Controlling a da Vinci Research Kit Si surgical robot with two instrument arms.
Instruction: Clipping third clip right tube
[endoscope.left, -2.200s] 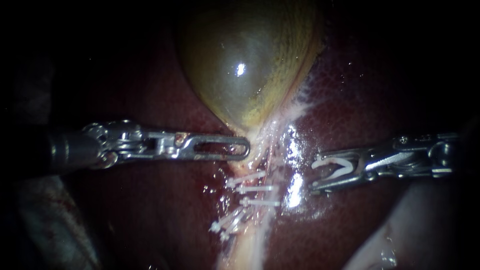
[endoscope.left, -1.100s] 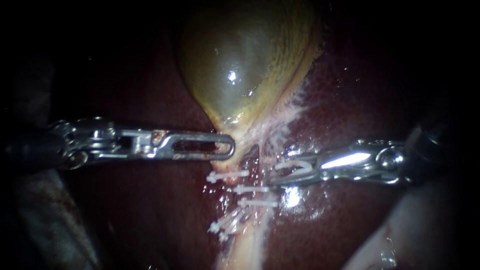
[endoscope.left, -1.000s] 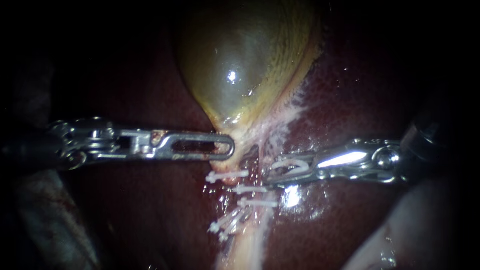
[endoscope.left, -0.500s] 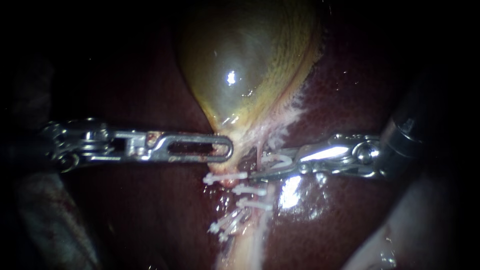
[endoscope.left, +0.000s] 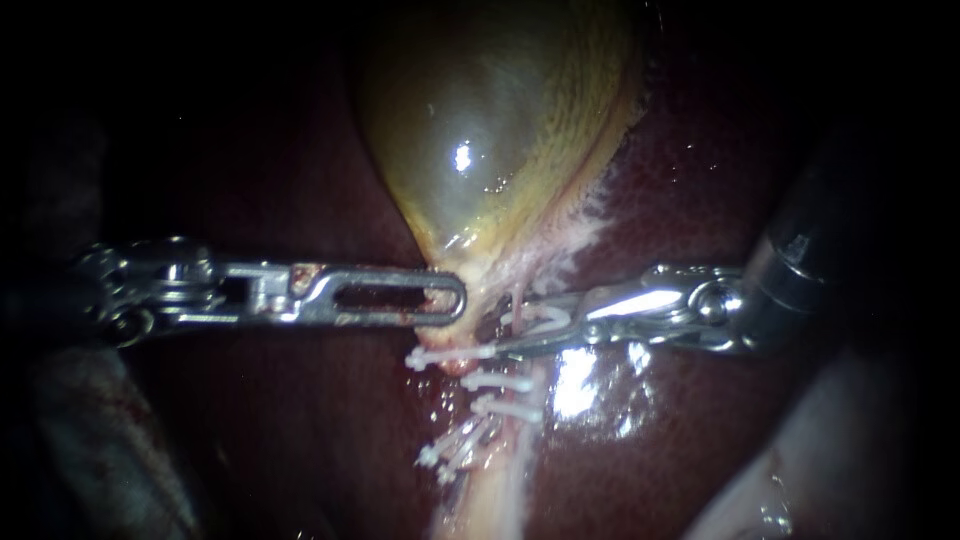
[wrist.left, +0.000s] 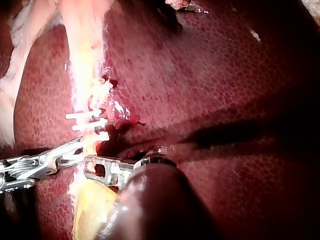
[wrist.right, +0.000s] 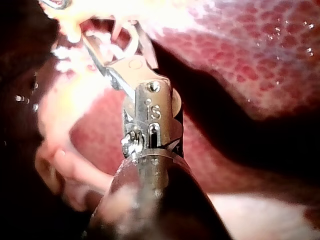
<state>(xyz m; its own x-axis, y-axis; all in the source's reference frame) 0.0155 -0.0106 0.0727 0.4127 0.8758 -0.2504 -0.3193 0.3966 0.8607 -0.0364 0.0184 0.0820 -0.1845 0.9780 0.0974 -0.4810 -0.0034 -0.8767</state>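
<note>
Clip (endoscope.left: 545, 315) open in right instrument (endoscope.left: 508, 336), astride tube (endoscope.left: 517, 298)

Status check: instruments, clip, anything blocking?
Left instrument shut on gallbladder neck. Right instrument jaws carry open clip, straddling the thin tube, not closed yet. Placed clips lie just below; nothing blocking.

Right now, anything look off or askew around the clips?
Only the lowest clips: they lie bunched and slanted, crossing one another, while the three clips above sit roughly parallel across the tube. Otherwise ordinary: the left instrument grips the gallbladder neck, the right instrument carries an open clip at the tube.
</note>
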